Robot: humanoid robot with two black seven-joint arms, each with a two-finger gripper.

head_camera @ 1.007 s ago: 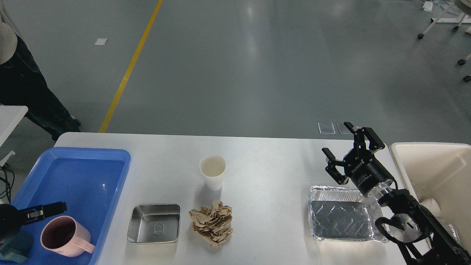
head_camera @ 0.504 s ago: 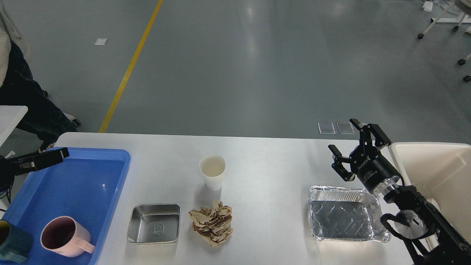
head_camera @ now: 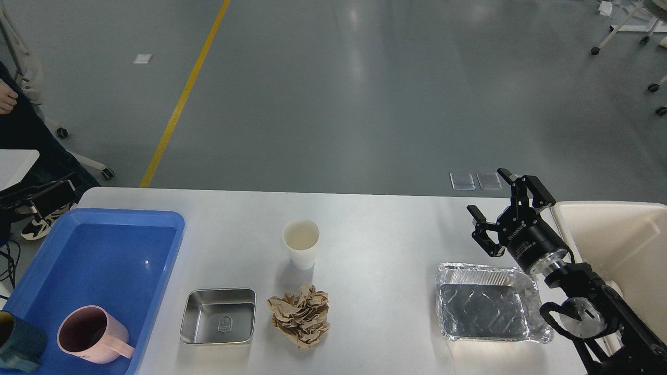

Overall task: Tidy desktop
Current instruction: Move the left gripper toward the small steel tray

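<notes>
Desktop point(head_camera: 375, 245) = big white-grey top filling lower half of frame, rounded corners, far edge across mid-frame.

On it, centre: white paper cup point(head_camera: 301, 242) upright, empty-looking. Just below it crumpled brown paper wad point(head_camera: 300, 315); left of wad a small steel tray point(head_camera: 218, 316), empty. Lower right: foil tray point(head_camera: 487, 308), empty, crinkled rim.

Lower left: blue tray point(head_camera: 99, 245) on the desktop's left end, holds pink mug point(head_camera: 89, 335) upright, handle to the right; a dark teal item point(head_camera: 18, 346) at bottom-left edge, cut off, can't ID. Right edge: beige bin point(head_camera: 615, 234) beside the desktop; contents not clear from here.

Right gripper point(head_camera: 503, 212) hovers above the desktop, just up-right of foil tray, near bin's left wall; jaws spread wide, nothing held. Left gripper point(head_camera: 41, 195) at left edge mid-frame, off beyond the blue tray's far corner, dark and partly cut off; can't tell jaw state, nothing visibly held.

Step, my read: between picks. Dishes look sorted to the blue tray, trash likely to the bin; 4 items remain on the top. Next pick prob foil tray w/ right arm, being closest: needs drop down, jaws over a rim edge, light pinch as foil crumples easily, then short carry right to the bin. Cup + wad sit mid-table, reach for either arm is longer.
</notes>
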